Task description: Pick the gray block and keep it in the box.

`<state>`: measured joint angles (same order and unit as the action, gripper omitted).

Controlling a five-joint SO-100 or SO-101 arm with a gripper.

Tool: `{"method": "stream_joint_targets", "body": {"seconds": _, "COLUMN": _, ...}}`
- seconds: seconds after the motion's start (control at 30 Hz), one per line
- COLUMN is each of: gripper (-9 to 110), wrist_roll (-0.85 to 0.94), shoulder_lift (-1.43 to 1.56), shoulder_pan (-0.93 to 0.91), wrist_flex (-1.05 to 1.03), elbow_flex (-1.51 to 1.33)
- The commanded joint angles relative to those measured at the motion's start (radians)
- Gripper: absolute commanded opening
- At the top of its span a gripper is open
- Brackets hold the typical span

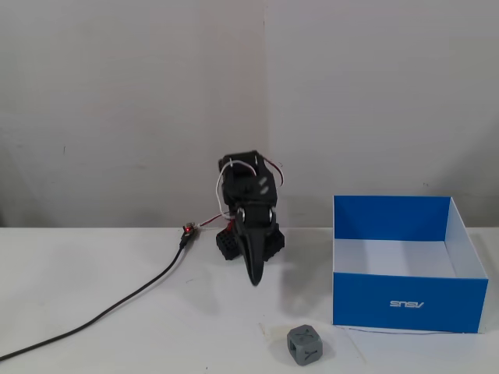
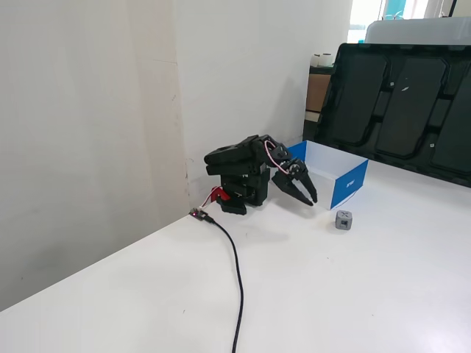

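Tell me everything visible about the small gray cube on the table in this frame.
The small gray plastic cube has bevelled corners and recessed faces marked with an X. It rests on the white table, apparently flat, just in front of the blue cardboard box's near left corner in a fixed view, outside the box and apart from it. In both fixed views nothing touches it but the table; the black gripper hangs above the table, short of the cube, holding nothing.
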<state>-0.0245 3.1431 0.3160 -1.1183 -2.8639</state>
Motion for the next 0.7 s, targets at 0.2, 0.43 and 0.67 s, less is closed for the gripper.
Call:
{"method": "stream_joint_targets", "body": {"seconds": 0.2, "gripper": 0, "wrist_roll": 0.032, "shoulder_lift": -0.425, "shoulder_pan": 0.044, "wrist_flex": 0.054, "elbow_flex": 0.275}}
{"method": "stream_joint_targets", "body": {"seconds": 0.43, "gripper": 0, "wrist_roll": 0.038, "shoulder_lift": -0.653, "shoulder_pan": 0.055, "wrist_flex": 0.064, "elbow_flex": 0.439}}
{"method": "stream_joint_targets", "body": {"seconds": 0.67, "gripper": 0, "wrist_roll": 0.038, "shoulder_lift": -0.822, "shoulder_pan": 0.094, "wrist_flex": 0.074, "elbow_flex": 0.558}}
